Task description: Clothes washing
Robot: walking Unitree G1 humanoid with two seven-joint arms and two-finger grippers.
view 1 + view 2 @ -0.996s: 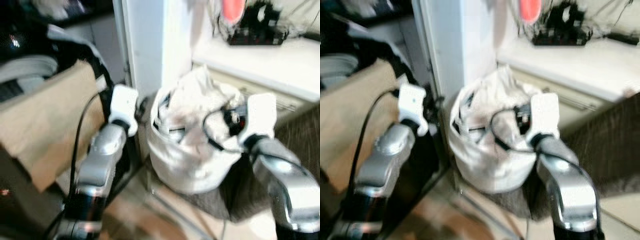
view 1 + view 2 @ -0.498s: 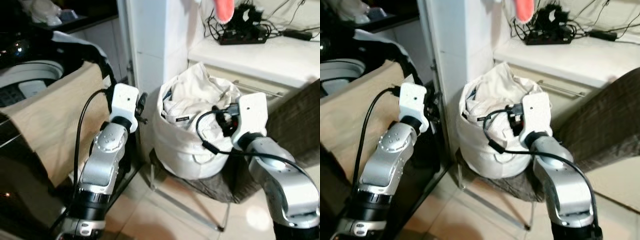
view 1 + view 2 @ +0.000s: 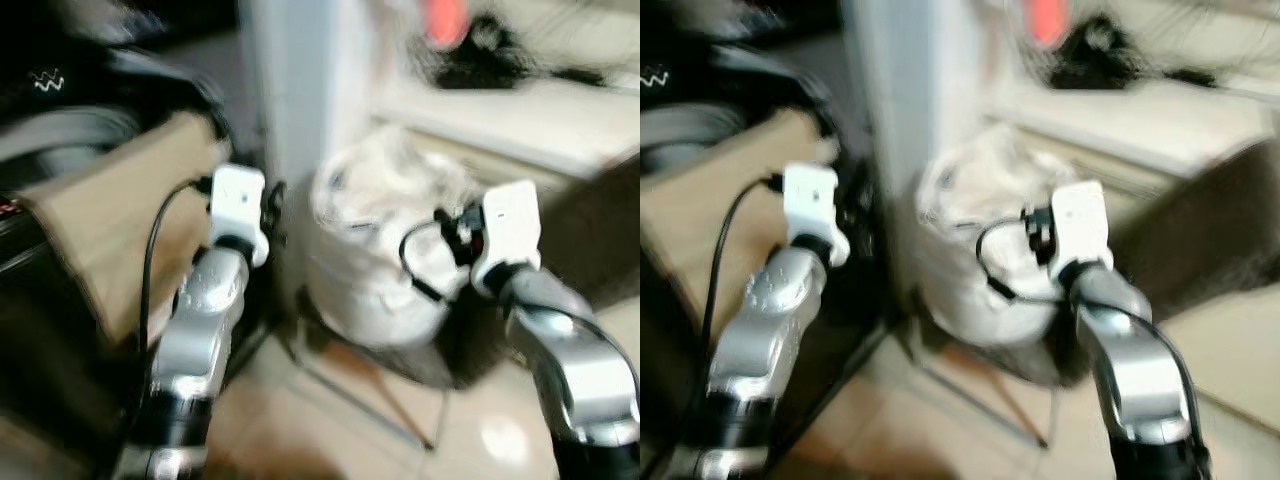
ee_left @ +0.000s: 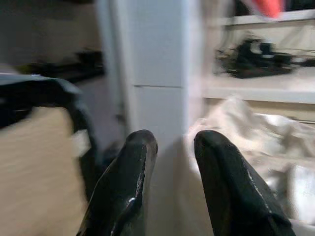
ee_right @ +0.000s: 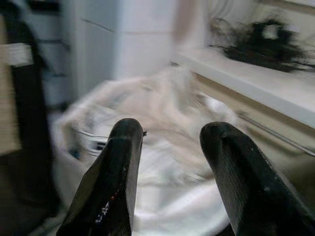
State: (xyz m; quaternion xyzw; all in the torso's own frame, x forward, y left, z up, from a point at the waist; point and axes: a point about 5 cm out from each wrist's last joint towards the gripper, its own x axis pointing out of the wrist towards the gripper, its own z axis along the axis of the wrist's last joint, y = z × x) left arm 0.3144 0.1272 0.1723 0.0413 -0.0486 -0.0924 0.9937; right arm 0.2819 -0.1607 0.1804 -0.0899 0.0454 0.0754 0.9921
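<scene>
Silver and cable-draped, the two arms reach forward from the robot, and both grippers are empty with their black fingers spread apart — the right gripper [image 5: 170, 142] has the wider gap, the left gripper [image 4: 170, 142] a narrower one. What the next move turns on is plain from where I stand: the white laundry bag [image 3: 385, 270] sits straight ahead of the right gripper and a little below it, near enough that the wrist camera looks between its fingers right onto the heaped cloth, while the left gripper is off to the bag's left, pointing more at the white pillar [image 3: 300, 90] than at the washing. So the right arm is the nearer one, and my guess is that it needs to go forward and down to take hold. The bag itself is a squat, upright bundle, its long axis roughly vertical, with crumpled off-white clothes [image 5: 162, 105] bulging out of its open top; it seems to rest on a low metal-legged stand on the tiled floor, though the blur makes that hard to swear to. Further off to the left lies a tan cloth [image 3: 110, 210] draped over something dark, and behind the bag runs a pale counter [image 3: 520, 115] with a tangle of black cables — all smeared by the camera's motion.
</scene>
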